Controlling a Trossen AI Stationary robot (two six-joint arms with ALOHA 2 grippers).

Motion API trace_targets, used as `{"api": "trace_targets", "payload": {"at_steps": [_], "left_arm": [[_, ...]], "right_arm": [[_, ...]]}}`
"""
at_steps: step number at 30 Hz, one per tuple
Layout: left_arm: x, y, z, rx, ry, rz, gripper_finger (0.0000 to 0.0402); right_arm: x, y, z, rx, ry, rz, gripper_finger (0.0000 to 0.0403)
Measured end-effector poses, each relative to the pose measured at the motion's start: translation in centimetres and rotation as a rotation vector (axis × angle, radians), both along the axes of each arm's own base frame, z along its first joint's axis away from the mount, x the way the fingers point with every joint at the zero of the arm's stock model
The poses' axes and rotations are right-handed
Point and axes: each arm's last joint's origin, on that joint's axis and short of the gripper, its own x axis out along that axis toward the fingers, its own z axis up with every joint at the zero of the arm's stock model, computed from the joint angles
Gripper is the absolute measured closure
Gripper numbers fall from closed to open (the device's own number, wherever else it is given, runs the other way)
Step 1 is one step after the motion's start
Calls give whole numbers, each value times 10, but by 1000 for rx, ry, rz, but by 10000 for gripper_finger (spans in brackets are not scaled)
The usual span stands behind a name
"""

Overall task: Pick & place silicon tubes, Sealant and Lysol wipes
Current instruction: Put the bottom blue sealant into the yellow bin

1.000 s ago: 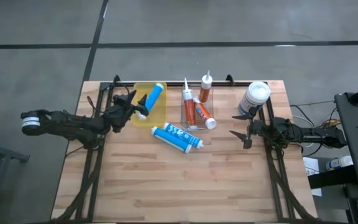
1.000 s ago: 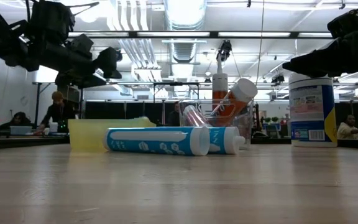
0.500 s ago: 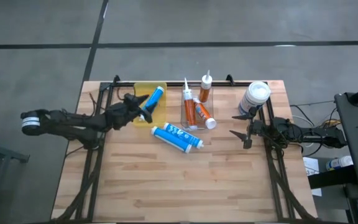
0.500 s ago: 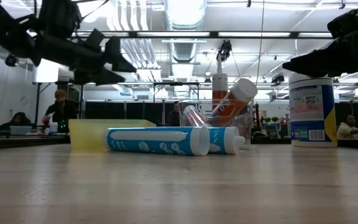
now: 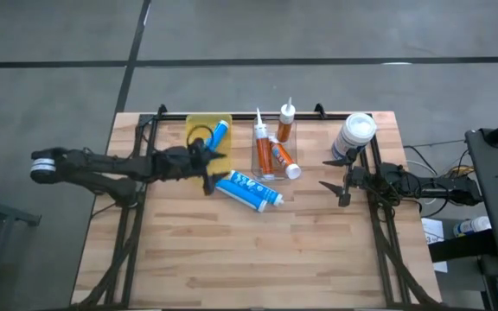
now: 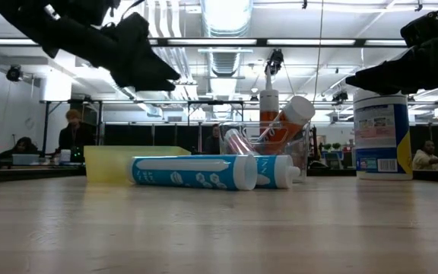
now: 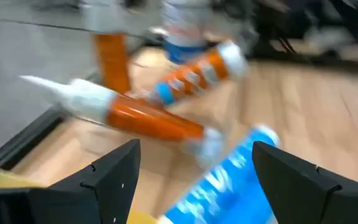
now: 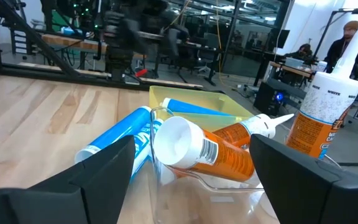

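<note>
Two blue-and-white tubes (image 5: pixel 247 190) lie side by side on the table's middle; they also show in the low view (image 6: pixel 196 172). A third blue tube (image 5: pixel 217 134) lies in the yellow tray (image 5: pixel 195 128). Orange sealant tubes (image 5: pixel 275 155) lean in a clear container (image 8: pixel 185 177), and one (image 5: pixel 285 121) stands upright behind it. The white Lysol wipes canister (image 5: pixel 354 136) stands at the far right. My left gripper (image 5: pixel 214 171) is open and empty, above the table just left of the two tubes. My right gripper (image 5: pixel 325 173) is open and empty, near the canister.
The clear container stands between the yellow tray and the canister along the far edge. Bare wood (image 5: pixel 258 250) takes up the near half of the table. People sit at desks in the room behind (image 6: pixel 71 133).
My left gripper has gone from over the yellow tray toward the table's right and near edge, to the left end of the two blue tubes on the table. The blue tube stays lying in the tray. My right arm has kept still.
</note>
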Motion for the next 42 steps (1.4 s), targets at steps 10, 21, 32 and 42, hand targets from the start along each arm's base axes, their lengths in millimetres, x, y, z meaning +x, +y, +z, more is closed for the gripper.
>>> {"api": "trace_targets", "payload": {"at_steps": [10,21,32,42], "left_arm": [[36,-38,-12,245,312,-114,102],[86,-47,-42,148,606,-235,102],[125,-44,-112,-97,844,-441,149],[146,-61,-79,25,874,-495,196]], "right_arm": [[0,0,0,0,0,0,86],[0,0,0,0,0,0,96],[0,0,0,0,1,0,88],[0,0,0,0,0,0,99]]}}
